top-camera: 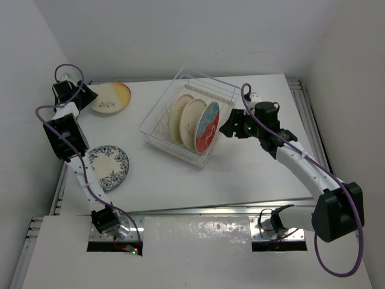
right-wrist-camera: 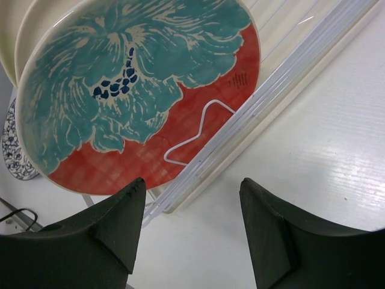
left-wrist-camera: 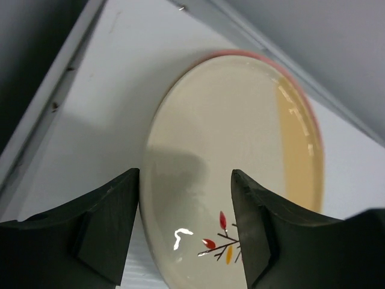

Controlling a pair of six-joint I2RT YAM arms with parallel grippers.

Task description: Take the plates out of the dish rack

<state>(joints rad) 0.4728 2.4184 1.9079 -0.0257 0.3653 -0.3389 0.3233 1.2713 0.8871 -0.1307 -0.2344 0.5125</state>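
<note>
Upper left, the left gripper [left-wrist-camera: 185, 177], jaws apart, straddles the cream-and-orange plate [left-wrist-camera: 240, 132] lying flat on the table [top-camera: 252, 168]. At centre, the right gripper [right-wrist-camera: 192, 183], jaws apart, faces the red-and-teal plate [right-wrist-camera: 138, 78] standing in the dish rack [top-camera: 162, 129].

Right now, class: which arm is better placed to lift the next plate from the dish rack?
The right. The right gripper is open beside the red-and-teal plate, outermost in the dish rack; the left gripper is far off, open over the cream plate lying on the table.
</note>
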